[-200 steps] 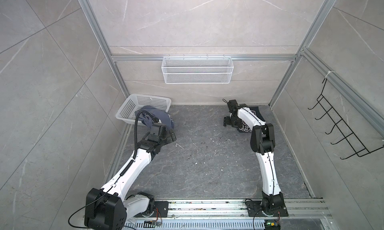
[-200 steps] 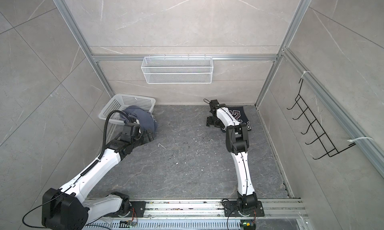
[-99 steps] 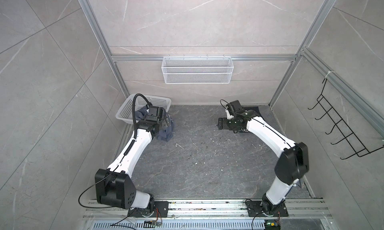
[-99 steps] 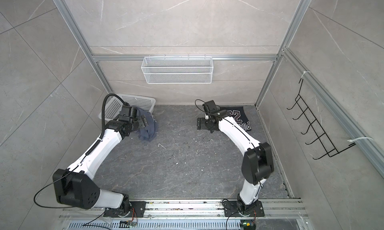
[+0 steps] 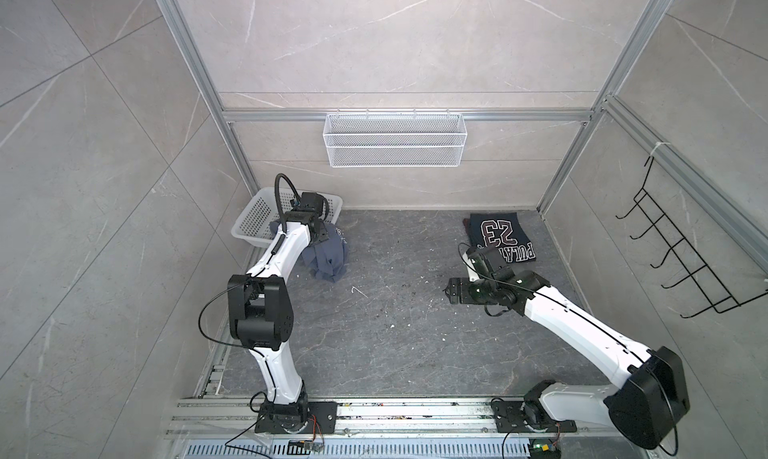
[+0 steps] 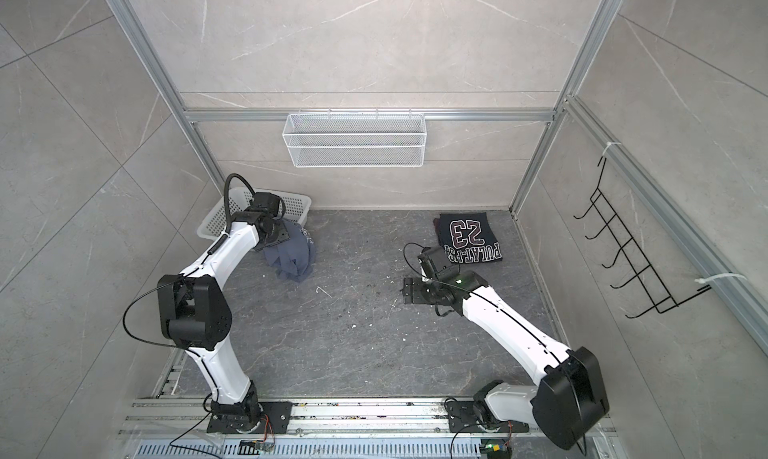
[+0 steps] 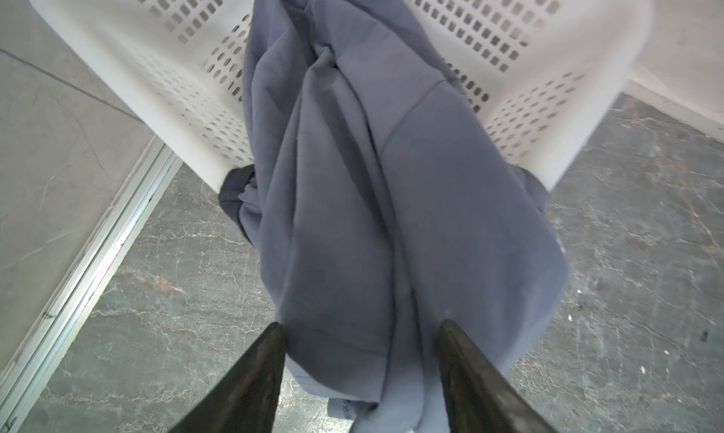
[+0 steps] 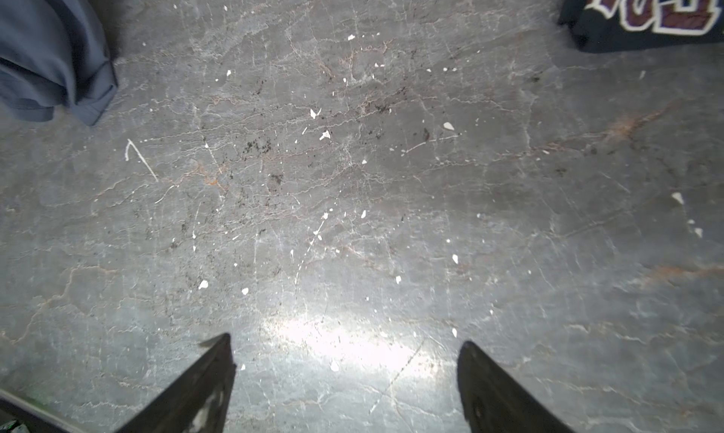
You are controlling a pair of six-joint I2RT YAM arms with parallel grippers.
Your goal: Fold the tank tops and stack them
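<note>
1. Left wrist view: the left gripper [image 7: 362,324] has its fingers either side of the crumpled slate blue-grey tank top [image 7: 352,196], which is draped over the white perforated plastic basket [image 7: 176,78]; whether they grip it is unclear.
2. The right gripper [image 8: 344,339], fingers spread and empty, has backed off the folded dark navy tank top [image 5: 500,236].

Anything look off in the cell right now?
The slate blue-grey tank top is a crumpled heap, spilling from the white perforated plastic basket over its rim onto the grey floor. The dark navy tank top lies folded flat. White specks litter the floor.
</note>
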